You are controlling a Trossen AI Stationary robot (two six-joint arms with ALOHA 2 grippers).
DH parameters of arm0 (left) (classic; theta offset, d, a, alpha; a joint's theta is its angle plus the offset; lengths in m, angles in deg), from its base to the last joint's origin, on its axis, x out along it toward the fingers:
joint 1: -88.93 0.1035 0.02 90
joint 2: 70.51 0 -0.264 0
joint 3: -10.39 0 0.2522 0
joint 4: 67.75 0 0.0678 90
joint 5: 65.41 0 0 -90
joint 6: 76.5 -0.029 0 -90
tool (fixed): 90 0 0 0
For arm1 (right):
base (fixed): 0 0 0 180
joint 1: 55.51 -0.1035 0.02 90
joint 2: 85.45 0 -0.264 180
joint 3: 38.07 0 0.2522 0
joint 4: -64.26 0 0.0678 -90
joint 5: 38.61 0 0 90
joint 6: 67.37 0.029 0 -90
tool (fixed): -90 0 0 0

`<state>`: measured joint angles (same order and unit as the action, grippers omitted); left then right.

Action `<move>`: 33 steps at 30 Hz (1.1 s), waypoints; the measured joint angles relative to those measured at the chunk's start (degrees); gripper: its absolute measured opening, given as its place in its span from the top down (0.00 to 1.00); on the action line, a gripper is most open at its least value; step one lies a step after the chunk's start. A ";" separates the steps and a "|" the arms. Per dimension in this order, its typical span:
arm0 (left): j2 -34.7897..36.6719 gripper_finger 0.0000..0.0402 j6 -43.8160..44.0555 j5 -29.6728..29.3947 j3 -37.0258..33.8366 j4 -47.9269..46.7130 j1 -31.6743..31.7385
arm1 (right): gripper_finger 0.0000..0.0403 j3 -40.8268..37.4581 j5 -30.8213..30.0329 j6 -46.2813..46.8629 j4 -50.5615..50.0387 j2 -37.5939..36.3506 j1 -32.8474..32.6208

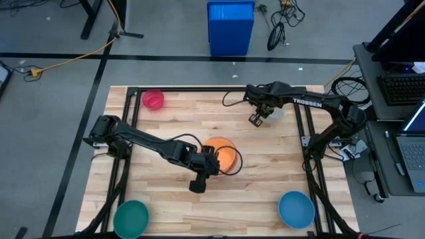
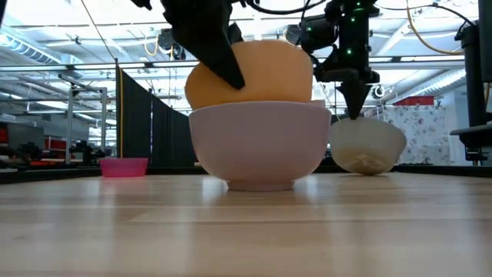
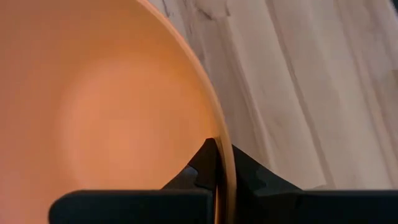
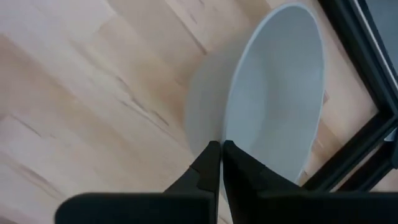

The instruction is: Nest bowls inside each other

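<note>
Orange bowl, magenta bowl, teal bowl, blue bowl, pale wood-grain table.

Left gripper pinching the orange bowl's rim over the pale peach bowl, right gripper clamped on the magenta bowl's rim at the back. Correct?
Not quite. The right gripper is shut on the rim of the grey bowl, as the right wrist view shows; the magenta bowl sits untouched. The left gripper does pinch the orange bowl over the pale peach bowl.

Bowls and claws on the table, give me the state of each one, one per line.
Orange bowl: pinched at its rim by the left claw, tilted, sitting in the pale peach bowl.
Pale peach bowl: upright on the table.
White bowl: tipped, rim pinched by the right claw.
Magenta bowl: upright, free.
Teal bowl: upright, free.
Blue bowl: upright, free.
</note>
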<state>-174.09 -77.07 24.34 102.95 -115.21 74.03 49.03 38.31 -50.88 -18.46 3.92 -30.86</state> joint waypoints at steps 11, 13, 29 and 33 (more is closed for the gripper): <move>-2.99 0.97 1.57 -0.87 0.17 1.01 0.42 | 1.00 0.02 1.20 0.85 0.21 0.00 -2.52; -2.90 0.91 1.77 -1.21 0.15 1.53 0.53 | 1.00 0.02 1.23 0.86 0.28 0.00 -2.65; -2.64 0.40 1.72 -10.14 10.58 -10.26 -0.52 | 1.00 0.04 3.21 0.81 0.66 0.00 -3.91; -2.55 0.38 1.71 -10.14 11.30 -10.50 -0.62 | 1.00 0.04 3.25 0.84 0.67 0.00 -4.56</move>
<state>-176.64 -75.36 14.20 114.25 -125.71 73.41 49.07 41.56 -50.04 -17.79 3.92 -35.42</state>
